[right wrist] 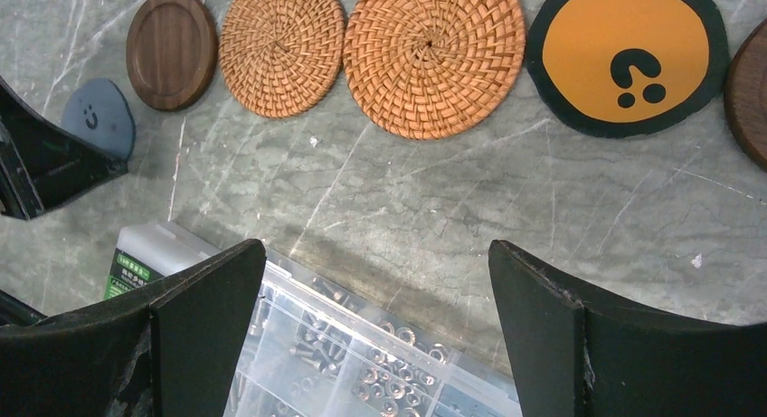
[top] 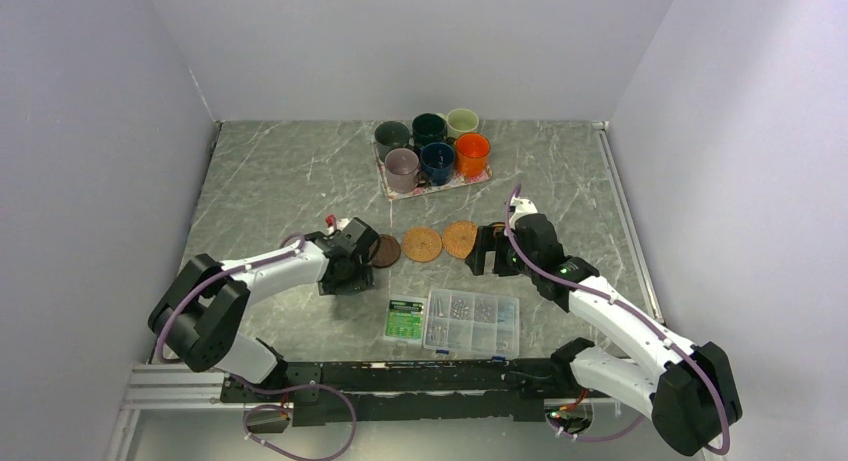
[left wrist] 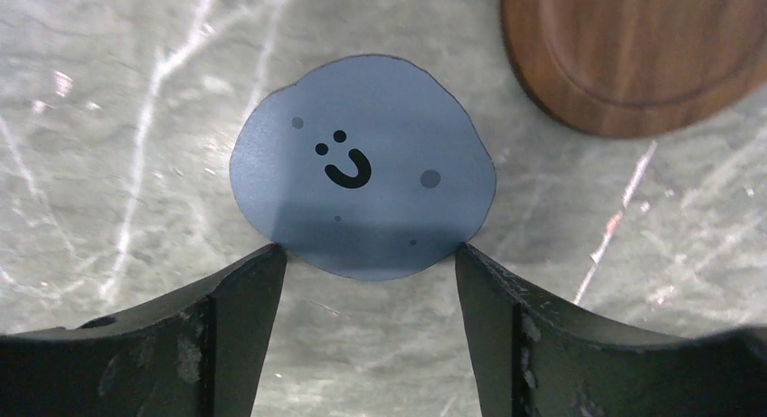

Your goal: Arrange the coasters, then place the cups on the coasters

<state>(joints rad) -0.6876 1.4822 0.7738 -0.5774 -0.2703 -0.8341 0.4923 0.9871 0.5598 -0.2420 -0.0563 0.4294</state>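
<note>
A: Coasters, where on the counter (top: 270, 181)?

B: Lying flat in a row mid-counter. From the left: brown coaster (right wrist: 172, 48), two woven coasters (right wrist: 282, 48) side by side, orange coaster (right wrist: 629, 55) with a black rim, then second brown coaster (right wrist: 751, 91), cut off at the edge of the right wrist view. Blue coaster (left wrist: 362, 168), marked with a small smiley face, just off the row's left end, near the first brown one.

A: And the left fingers (top: 350, 271)?

B: Pointing down over the blue coaster, spread apart, one tip at each side of its near edge. Holding nothing. Cannot tell whether touching its rim.

A: Right fingers (top: 487, 253)?

B: Wide open and empty, hovering above bare counter between the row and the screw box (top: 471, 322).

A: Cups (top: 437, 161)?

B: Six, upright, packed together in two rows of three on a tray (top: 430, 188) at the far side. Well apart from the coasters, not yet on any of them.
</note>
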